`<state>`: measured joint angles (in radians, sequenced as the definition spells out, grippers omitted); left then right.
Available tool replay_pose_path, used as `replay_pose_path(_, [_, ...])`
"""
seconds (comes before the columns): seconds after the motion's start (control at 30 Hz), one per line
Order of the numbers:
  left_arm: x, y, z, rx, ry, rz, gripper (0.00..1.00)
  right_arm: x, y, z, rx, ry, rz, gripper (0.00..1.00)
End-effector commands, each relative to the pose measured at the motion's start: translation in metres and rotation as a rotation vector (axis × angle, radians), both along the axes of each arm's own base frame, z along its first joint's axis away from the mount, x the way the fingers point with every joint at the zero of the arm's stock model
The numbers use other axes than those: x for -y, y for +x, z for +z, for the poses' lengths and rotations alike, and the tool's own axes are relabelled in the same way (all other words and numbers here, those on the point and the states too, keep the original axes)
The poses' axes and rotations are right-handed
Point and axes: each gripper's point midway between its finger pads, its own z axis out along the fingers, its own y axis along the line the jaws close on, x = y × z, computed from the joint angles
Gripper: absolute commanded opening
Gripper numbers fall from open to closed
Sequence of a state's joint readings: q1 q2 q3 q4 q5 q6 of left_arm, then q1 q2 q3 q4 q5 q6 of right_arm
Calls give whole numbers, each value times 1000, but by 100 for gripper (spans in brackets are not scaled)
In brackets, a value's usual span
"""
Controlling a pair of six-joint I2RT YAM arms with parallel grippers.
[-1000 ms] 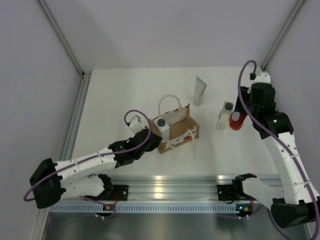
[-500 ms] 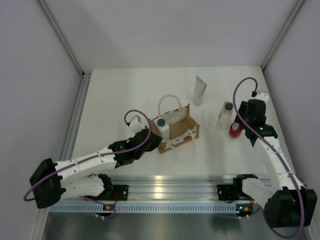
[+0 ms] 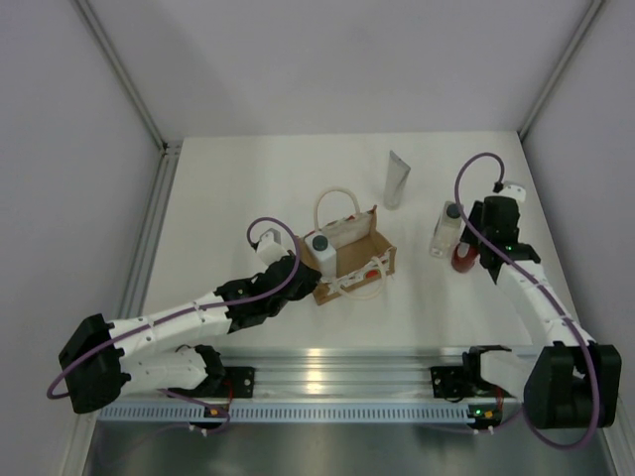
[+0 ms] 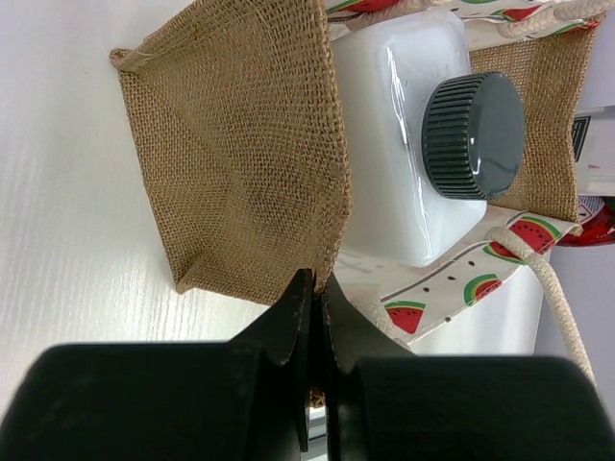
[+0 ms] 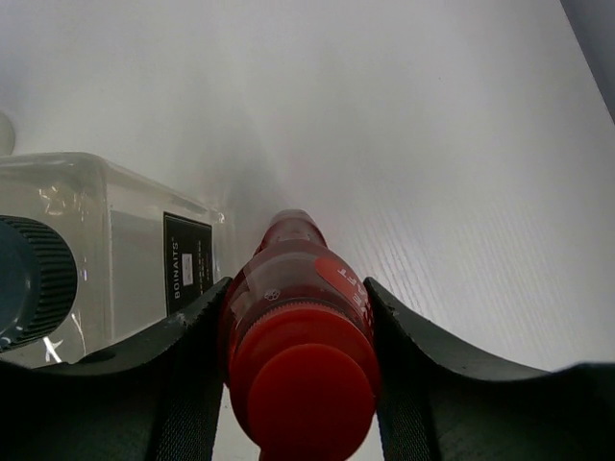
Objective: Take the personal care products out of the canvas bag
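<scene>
The canvas bag (image 3: 349, 254) stands mid-table with the white bottle with grey cap (image 3: 319, 247) inside it. My left gripper (image 3: 298, 281) is shut on the bag's near-left burlap edge; the left wrist view shows the jaws (image 4: 315, 283) pinching the bag (image 4: 240, 144) beside the white bottle (image 4: 394, 144). The white squeeze tube (image 3: 398, 180) and the clear bottle with dark cap (image 3: 444, 228) stand on the table at the right. My right gripper (image 3: 468, 253) is shut on the red bottle (image 3: 462, 262), held upright next to the clear bottle (image 5: 115, 259). The red bottle (image 5: 298, 327) fills the right gripper (image 5: 298, 288).
The bag's white rope handles (image 3: 335, 203) loop up at its far and near sides. Side walls and metal frame posts (image 3: 149, 238) border the table. The rail with both arm bases (image 3: 337, 382) runs along the near edge.
My right arm has come down and toward the near side with the red bottle, bringing it low beside the clear bottle. The left arm and bag have not moved.
</scene>
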<state>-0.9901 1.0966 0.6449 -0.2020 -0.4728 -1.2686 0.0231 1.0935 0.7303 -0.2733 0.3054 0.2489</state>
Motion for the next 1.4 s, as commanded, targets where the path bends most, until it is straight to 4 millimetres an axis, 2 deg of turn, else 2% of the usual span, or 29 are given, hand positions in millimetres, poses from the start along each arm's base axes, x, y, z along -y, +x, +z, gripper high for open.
replay_pose_path(0.0, [-8, 3, -1, 20, 35, 20, 0, 7, 28, 44, 181, 5, -40, 52])
replay_pose_path(0.07, [-7, 4, -1, 18, 33, 20, 0, 6, 30, 45, 177, 8, -35, 57])
replay_pose_path(0.1, [-7, 4, -3, 14, 35, 20, 0, 5, 30, 42, 162, 11, -27, 65])
replay_pose_path(0.13, [-7, 3, -5, 11, 37, 18, 0, 3, 31, 39, 145, 14, -21, 69])
replay_pose_path(0.2, [-7, 2, -6, 6, 41, 15, 0, 1, 32, 41, 133, 21, -10, 79])
replay_pose_path(0.27, [-7, 2, -8, 3, 45, 15, 0, 0, 33, 46, 132, 26, -6, 85])
replay_pose_path(0.3, [-7, 2, -7, 5, 44, 14, 0, 0, 33, 49, 133, 28, -3, 95])
replay_pose_path(0.33, [-7, 2, -8, 3, 48, 14, 0, -1, 30, 52, 127, 30, 0, 97])
replay_pose_path(0.4, [-7, 2, -7, 7, 44, 15, 0, -4, 29, 70, 155, 38, 11, 97])
replay_pose_path(0.43, [-8, 3, -6, 8, 45, 18, 0, -4, 23, 78, 164, 41, 13, 97])
replay_pose_path(0.53, [-8, 3, -4, 15, 40, 20, 0, -8, 13, 119, 249, 34, 15, 95])
replay_pose_path(0.6, [-8, 4, -4, 15, 42, 24, 0, -5, 5, 139, 274, 15, 0, 94])
replay_pose_path(0.63, [-8, 4, -4, 15, 42, 22, 0, -7, 1, 156, 311, 15, 6, 93])
replay_pose_path(0.7, [-8, 4, -4, 16, 42, 24, 0, -17, -5, 166, 332, 30, 52, 88])
replay_pose_path(0.73, [-7, 5, -3, 16, 41, 26, 0, -29, -8, 175, 360, 57, 105, 86])
replay_pose_path(0.8, [-8, 5, -5, 12, 43, 30, 0, -68, -8, 186, 392, 147, 281, 82])
replay_pose_path(0.87, [-8, 5, -6, 11, 43, 35, 0, -119, -13, 187, 368, 224, 492, 79])
replay_pose_path(0.9, [-8, 6, -5, 10, 42, 37, 0, -136, -15, 186, 355, 240, 556, 78])
replay_pose_path(0.93, [-7, 6, -5, 11, 43, 37, 0, -169, -22, 179, 315, 261, 660, 76])
replay_pose_path(1.0, [-6, 6, -5, 9, 42, 36, 0, -201, -31, 179, 298, 270, 770, 76])
replay_pose_path(1.03, [-6, 7, -6, 7, 41, 38, 0, -232, -40, 172, 259, 282, 860, 76])
replay_pose_path(1.1, [-5, 7, -6, 5, 40, 40, 0, -257, -47, 164, 225, 270, 929, 76])
replay_pose_path(1.13, [-5, 7, -6, 4, 36, 44, 0, -280, -53, 155, 191, 264, 980, 76])
replay_pose_path(1.2, [-6, 7, -8, 1, 40, 48, 0, -301, -57, 146, 162, 240, 1015, 77])
replay_pose_path(1.23, [-6, 7, -8, -1, 35, 52, 0, -320, -63, 136, 131, 223, 1053, 77])
replay_pose_path(1.37, [-6, 7, -9, -6, 32, 59, 0, -340, -55, 113, 83, 162, 1056, 77])
